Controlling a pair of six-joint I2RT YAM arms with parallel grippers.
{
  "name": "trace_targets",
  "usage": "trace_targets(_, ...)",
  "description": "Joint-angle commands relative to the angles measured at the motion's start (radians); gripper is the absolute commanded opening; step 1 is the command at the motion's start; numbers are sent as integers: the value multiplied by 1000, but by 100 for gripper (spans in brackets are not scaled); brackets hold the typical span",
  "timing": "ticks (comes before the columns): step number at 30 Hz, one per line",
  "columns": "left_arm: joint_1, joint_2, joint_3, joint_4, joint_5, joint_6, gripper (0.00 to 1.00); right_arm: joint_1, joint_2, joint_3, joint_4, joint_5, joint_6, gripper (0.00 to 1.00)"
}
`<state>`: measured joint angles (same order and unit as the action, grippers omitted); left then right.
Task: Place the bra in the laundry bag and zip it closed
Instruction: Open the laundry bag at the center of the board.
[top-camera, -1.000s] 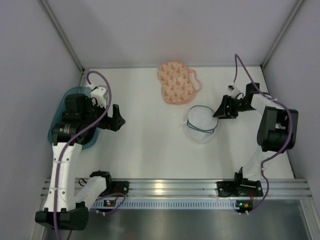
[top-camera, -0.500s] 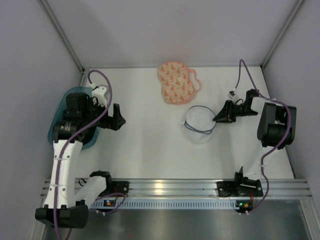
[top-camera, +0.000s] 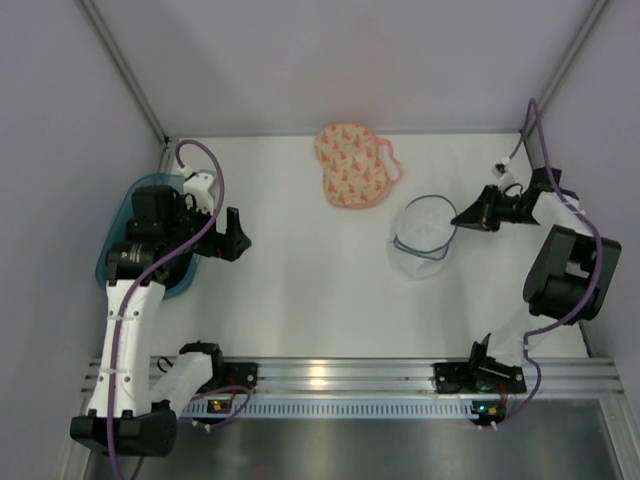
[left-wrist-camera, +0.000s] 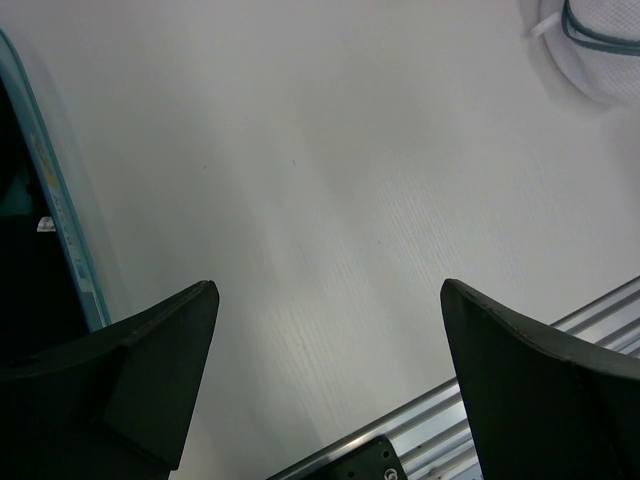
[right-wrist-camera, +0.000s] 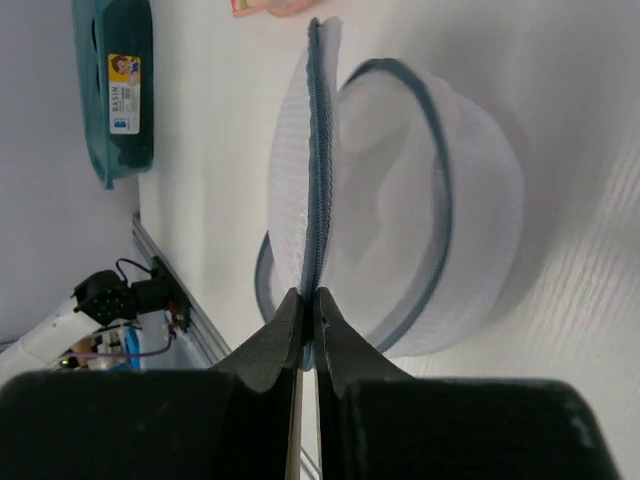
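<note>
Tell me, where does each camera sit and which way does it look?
Top: above and behind, looking down at the table; both arms show.
Left wrist: on left arm, facing table and rail; open left pincer shows.
Right wrist: on right arm, facing the white mesh tub; right pincer, shut on its rim, shows.
Shared: both wrist views catch the tub and teal bin.

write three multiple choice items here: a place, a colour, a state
1. Where does the teal bin sit? A table's left edge B far right corner C table's middle
2. What colour is the rim of the white mesh tub? A red B blue-grey C yellow
3. How is the right pincer? A wide open B out of view C shut on the tub's rim
Key: 1 A, top view shows it there; 2 B, seen in the right wrist view; 3 C, jaws pinch the rim.
</note>
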<state>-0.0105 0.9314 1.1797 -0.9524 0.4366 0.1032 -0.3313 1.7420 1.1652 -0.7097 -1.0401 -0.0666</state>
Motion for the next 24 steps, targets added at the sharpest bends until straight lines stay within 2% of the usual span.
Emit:
trace_targets(1, 1, -11, 3, 12, 4, 9, 99, 9, -130, 70, -63, -17, -74, 0)
trace_targets(6, 0, 3, 5, 10, -36, 3, 99, 107, -254, 45, -57, 142, -191, 0)
trace_targets(10, 1, 9, 6, 10, -73, -13, 99, 289, -329, 5, -10, 355, -222, 0)
trace_targets(14, 0, 10, 0, 12, -113, -23, 99, 457, -357, -31, 26, 483, -200, 3)
trace_targets(15, 1, 17, 0, 11, -128, -28, 99, 481, -357, -36, 36, 495, -193, 7)
trace_targets(16, 1, 20, -2, 12, -136, -31, 99, 533, -357, -39, 36, 515, -188, 18)
trace_targets(17, 0, 21, -2, 12, -144, -33, 99, 561, -352, -42, 38, 525, -185, 24)
trace_targets(19, 0, 27, -6, 12, -144, -37, 99, 622, -349, -44, 35, 532, -179, 30)
trace_targets(20, 1, 29, -6, 12, -142, -37, 99, 636, -346, -39, 35, 525, -176, 40)
trace_targets(24, 1, 32, -6, 12, -134, -34, 99, 649, -346, -13, 3, 444, -193, 53)
